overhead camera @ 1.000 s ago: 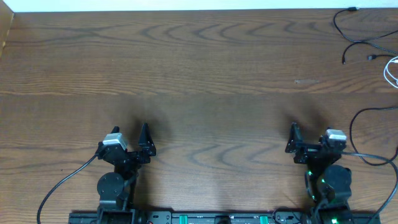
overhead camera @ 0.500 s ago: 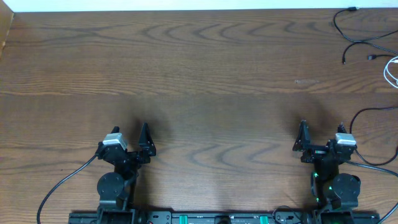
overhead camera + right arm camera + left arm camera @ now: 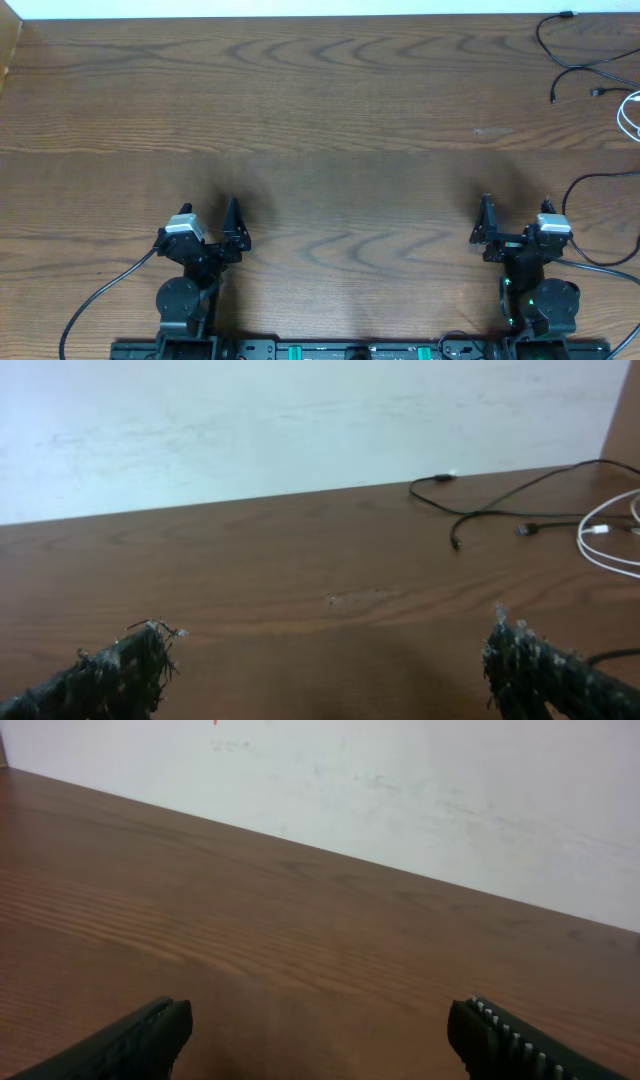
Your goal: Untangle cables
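Both the left tool (image 3: 320,1025) and the right tool (image 3: 330,650) gape wide and empty over the brown wooden tabletop (image 3: 320,120), well apart from thin black cables (image 3: 490,512) and one white cable (image 3: 598,530) at its far right corner

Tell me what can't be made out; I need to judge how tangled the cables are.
White cable: overhead and right wrist, cut off by the right edge.
Black cables: overhead, run past the right edge; tangle unseen.
Plug ends: both views, too small to identify.
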`<control>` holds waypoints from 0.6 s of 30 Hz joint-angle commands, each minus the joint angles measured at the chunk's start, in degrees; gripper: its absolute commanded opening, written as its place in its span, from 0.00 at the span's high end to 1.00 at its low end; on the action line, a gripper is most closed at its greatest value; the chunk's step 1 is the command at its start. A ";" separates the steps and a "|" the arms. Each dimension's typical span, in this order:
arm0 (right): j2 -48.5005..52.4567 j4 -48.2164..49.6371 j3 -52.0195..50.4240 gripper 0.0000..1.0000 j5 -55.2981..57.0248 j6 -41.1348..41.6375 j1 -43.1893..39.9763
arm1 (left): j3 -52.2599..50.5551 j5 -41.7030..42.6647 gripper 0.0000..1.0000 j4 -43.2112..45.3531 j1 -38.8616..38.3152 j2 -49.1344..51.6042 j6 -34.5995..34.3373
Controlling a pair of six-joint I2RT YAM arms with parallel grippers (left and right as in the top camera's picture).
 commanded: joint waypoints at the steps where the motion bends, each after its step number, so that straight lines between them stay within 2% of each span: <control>1: -0.55 -0.55 -0.07 0.01 -4.72 -5.62 -0.76 | -0.87 -1.62 0.13 -2.54 0.35 -0.33 -0.13; 3: -0.55 -0.55 -0.09 0.01 -6.64 -9.05 -0.76 | -0.87 -1.62 0.13 -2.54 0.35 -0.33 -0.13; 18: -0.55 -0.57 -0.07 0.01 -6.23 -9.18 -0.76 | -0.87 -1.62 0.13 -2.54 0.35 -0.33 -0.13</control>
